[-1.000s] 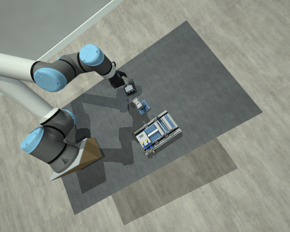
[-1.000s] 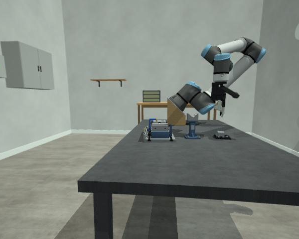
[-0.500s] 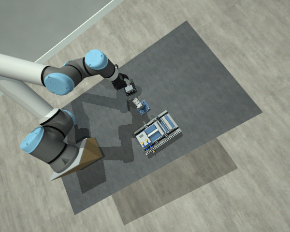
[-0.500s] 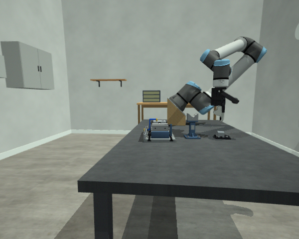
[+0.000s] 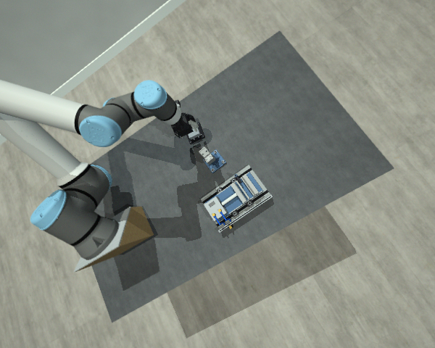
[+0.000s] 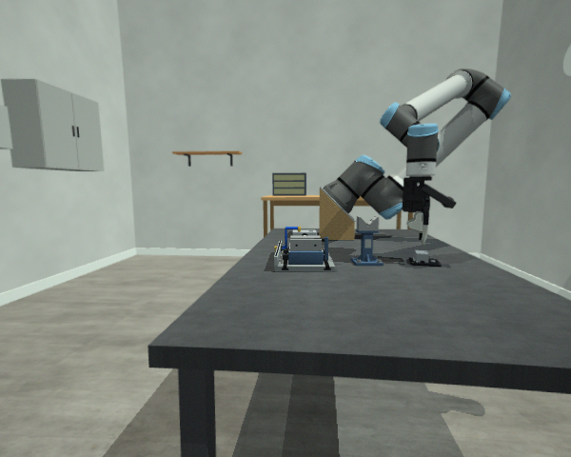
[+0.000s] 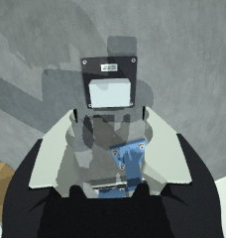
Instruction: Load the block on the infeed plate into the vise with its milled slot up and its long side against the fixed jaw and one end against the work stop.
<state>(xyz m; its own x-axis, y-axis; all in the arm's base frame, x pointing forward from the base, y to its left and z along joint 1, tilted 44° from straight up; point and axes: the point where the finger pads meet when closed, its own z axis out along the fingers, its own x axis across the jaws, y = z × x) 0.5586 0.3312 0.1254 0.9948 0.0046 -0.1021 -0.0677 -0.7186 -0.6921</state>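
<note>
Order: left to right as in the exterior view.
Vise (image 5: 215, 206) (image 6: 305, 257) (image 7: 112, 193): at far left, open; nothing loaded between the jaws.
V-block (image 5: 204, 151) (image 6: 366, 227): between vise and part, raised on a blue stand (image 5: 218, 162) (image 6: 366, 248) (image 7: 134, 174); unused.
Part (image 5: 196, 133) (image 6: 421, 255) (image 7: 109, 94): on the black infeed plate (image 5: 197, 139) (image 6: 433, 263) (image 7: 93, 74), at the right end of the row.
Gripper (image 5: 193, 126) (image 6: 423, 242) (image 7: 109, 108): partly open, with nothing between the fingers; above the part, apart from it.
Direction to part: down, and toward the top of the wrist view, beyond the fingertips.
Long axis: apparently across the wrist view, from one finger's side to the other.
Arm: only one, already near.
Coming move: probably forward and down, then a grip; finger clearance at the ends worth checking.
Part's look: pale grey, blocky, smooth on the faces in view; slot not discernible.
</note>
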